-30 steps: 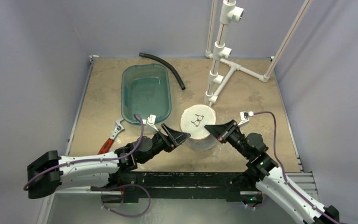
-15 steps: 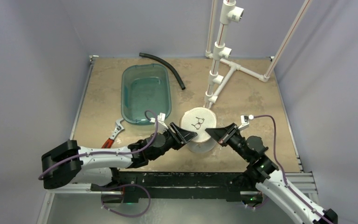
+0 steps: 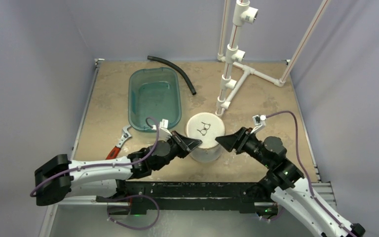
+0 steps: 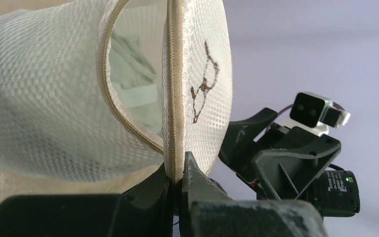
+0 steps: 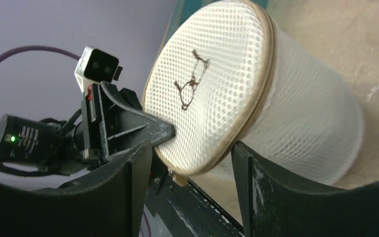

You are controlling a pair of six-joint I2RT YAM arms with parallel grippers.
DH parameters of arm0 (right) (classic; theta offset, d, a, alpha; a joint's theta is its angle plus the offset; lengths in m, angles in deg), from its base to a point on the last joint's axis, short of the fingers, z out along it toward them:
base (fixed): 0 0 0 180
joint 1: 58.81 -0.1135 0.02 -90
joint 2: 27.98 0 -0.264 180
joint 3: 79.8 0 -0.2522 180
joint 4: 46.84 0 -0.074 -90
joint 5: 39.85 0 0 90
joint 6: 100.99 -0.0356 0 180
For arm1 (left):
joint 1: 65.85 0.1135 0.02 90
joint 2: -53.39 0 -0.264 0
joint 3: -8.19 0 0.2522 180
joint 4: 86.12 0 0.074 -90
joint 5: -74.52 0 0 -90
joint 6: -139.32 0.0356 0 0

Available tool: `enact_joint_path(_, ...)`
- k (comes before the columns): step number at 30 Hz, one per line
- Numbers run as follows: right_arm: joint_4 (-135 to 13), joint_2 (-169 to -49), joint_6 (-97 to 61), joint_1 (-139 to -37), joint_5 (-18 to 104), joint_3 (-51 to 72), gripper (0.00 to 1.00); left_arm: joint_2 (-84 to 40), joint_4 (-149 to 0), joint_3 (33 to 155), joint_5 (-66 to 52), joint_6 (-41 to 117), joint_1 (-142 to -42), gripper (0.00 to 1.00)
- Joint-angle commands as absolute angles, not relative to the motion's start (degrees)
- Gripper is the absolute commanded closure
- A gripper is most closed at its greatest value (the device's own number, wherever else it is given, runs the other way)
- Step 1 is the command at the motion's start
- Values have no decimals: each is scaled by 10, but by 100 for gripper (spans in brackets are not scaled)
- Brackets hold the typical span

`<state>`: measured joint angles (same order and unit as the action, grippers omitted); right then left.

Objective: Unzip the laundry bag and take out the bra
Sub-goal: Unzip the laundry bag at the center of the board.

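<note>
The laundry bag is white open-weave mesh cloth, matt and bumpy; the zip tape running into the left gripper is tan woven fabric; pale cloth inside looks smooth, perhaps a soft knit. The right gripper has matt black plastic fingers, scuffed grey. Beyond the left gripper, the tub is glossy translucent teal plastic; the table beneath both is matt, mottled and sandy.
</note>
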<state>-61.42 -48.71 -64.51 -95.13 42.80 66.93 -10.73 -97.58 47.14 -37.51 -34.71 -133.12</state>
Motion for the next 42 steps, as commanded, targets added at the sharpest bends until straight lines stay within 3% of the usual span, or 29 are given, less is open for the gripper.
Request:
enact_joint_path(1, -682, -518, -482, -953, 377, 582, 37, -40, -883, 487, -446, -374, -1334, 100)
enact_joint_path(7, -708, -582, -407, -955, 332, 543, 46, -31, -781, 533, -512, -412, -1334, 100)
enact_joint_path(13, -684, -639, -404, -978, 314, 538, 45, -65, -745, 565, -528, -438, -1334, 100)
enact_joint_path(20, -645, -687, -444, -1122, 455, 541, 46, -87, -743, 583, -545, -448, -1334, 100)
enact_joint_path(23, -610, -680, -477, -1131, 496, 559, 49, -90, -742, 588, -542, -445, -1334, 100)
enact_joint_path(33, -517, -725, -492, -1144, 538, 576, 45, -71, -725, 579, -531, -452, -1334, 100)
enact_joint_path(42, -508, -750, -487, -1153, 526, 577, 53, -68, -725, 577, -532, -454, -1334, 100)
